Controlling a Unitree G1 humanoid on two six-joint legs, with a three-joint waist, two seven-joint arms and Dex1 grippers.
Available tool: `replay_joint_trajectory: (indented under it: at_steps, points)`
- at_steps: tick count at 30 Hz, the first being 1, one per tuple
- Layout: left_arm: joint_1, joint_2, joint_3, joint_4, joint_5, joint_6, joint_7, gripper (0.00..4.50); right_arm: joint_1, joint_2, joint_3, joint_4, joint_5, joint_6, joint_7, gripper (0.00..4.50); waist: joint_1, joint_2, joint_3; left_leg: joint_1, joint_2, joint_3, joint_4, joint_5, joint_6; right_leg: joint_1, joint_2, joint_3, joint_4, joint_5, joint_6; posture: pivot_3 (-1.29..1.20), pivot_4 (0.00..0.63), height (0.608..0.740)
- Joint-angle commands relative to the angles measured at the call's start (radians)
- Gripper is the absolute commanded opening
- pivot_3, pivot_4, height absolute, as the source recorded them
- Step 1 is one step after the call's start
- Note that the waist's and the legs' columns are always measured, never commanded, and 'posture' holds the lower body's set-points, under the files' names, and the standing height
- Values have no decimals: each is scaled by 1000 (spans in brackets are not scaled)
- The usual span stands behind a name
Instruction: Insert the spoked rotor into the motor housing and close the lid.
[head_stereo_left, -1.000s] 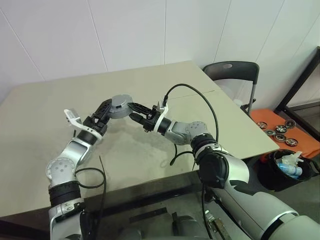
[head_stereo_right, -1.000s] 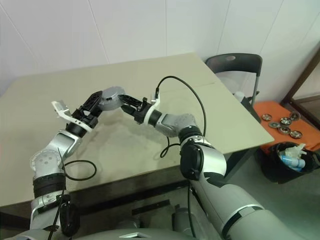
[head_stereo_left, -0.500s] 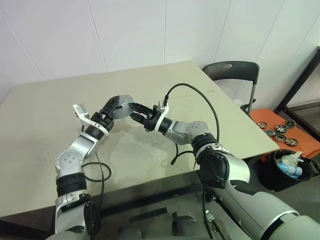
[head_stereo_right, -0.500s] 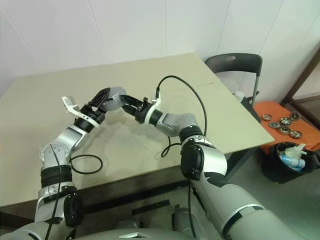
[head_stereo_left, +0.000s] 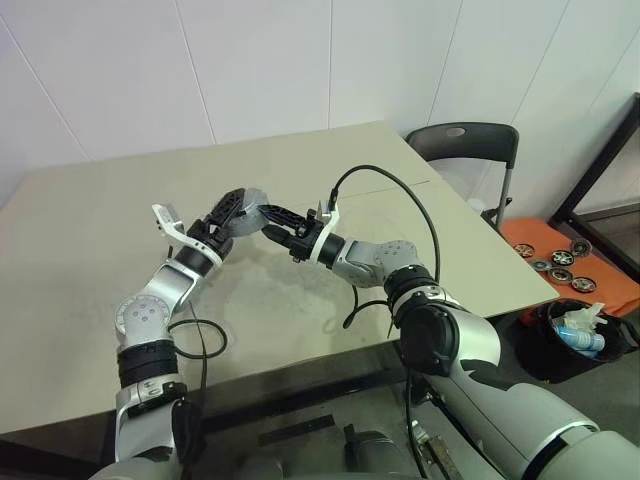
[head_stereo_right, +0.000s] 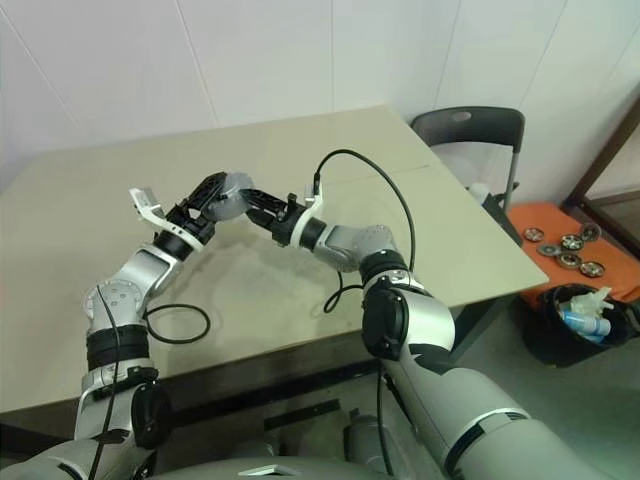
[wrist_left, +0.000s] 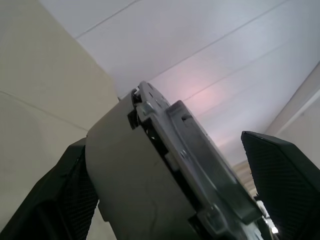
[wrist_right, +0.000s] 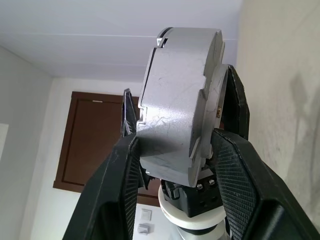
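Motor housing (head_stereo_left: 252, 203) pinched in right gripper (head_stereo_left: 262, 215) above bench (head_stereo_left: 90, 250); left gripper (head_stereo_left: 232, 208) spread around it. Chair (head_stereo_left: 470, 150) far right, dark-rimmed wheels (head_stereo_left: 560, 262) beyond.

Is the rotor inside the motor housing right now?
Cannot tell: the motor housing, held in the right gripper, shows only its grey outer wall with the lid against it; the interior is covered.
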Motion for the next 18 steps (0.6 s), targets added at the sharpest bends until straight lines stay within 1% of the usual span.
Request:
replay_joint_trajectory:
  at_steps: [1, 8, 11, 18]
  points:
    - [-54, -17, 44, -16, -54, -20, 44, 4486, -34, 8, -12, -46, 29, -4, 9, 2113, 0, 0, 0, 0, 0, 0, 0, 0, 0, 0, 0, 0, 0, 0, 0, 0, 0, 740]
    - [-53, -102, 95, -42, -119, -51, 166, 4486, -31, 7, -9, -46, 26, -10, 2, 2113, 0, -1, 0, 0, 0, 0, 0, 0, 0, 0, 0, 0, 0, 0, 0, 0, 0, 740]
    - [-26, -134, 102, -50, -173, -23, 186, 4486, -28, 6, -7, -47, 24, -13, -3, 2113, 0, -2, 0, 0, 0, 0, 1, 0, 0, 0, 0, 0, 0, 0, 0, 0, 0, 740]
    - [-8, -166, 119, -14, -233, -33, 253, 4486, -24, 9, -4, -46, 20, -23, -11, 2113, 0, -2, 1, -1, 0, 0, 3, 0, 0, 0, 0, 0, 1, 0, 0, 0, 0, 740]
